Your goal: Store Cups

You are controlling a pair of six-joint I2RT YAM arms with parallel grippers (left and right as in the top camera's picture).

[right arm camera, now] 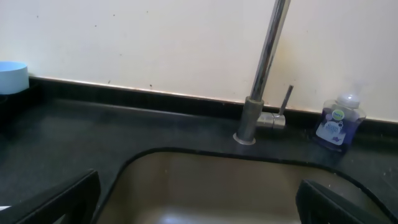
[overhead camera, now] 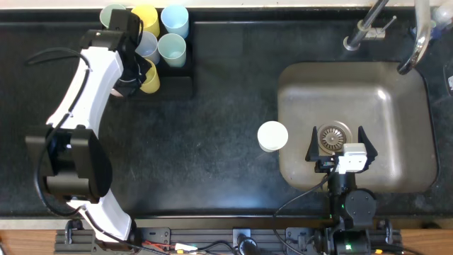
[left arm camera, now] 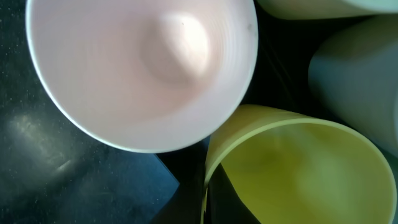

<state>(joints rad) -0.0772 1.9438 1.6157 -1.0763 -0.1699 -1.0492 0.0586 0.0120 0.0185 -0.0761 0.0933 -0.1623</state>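
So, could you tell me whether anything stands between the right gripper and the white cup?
Nothing visible does. The white cup stands alone on the counter by the sink, and the open right gripper is over that sink; only its rim lies between.

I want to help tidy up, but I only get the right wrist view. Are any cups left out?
Observer: One white cup stands on the counter, right beside the sink.
Operator: Where do the cups go?
Observer: A black tray at the back left holds other cups, yellow, blue and green.
Operator: Is the other arm busy?
Observer: The left arm is over that tray, with a tilted yellow cup beside it.
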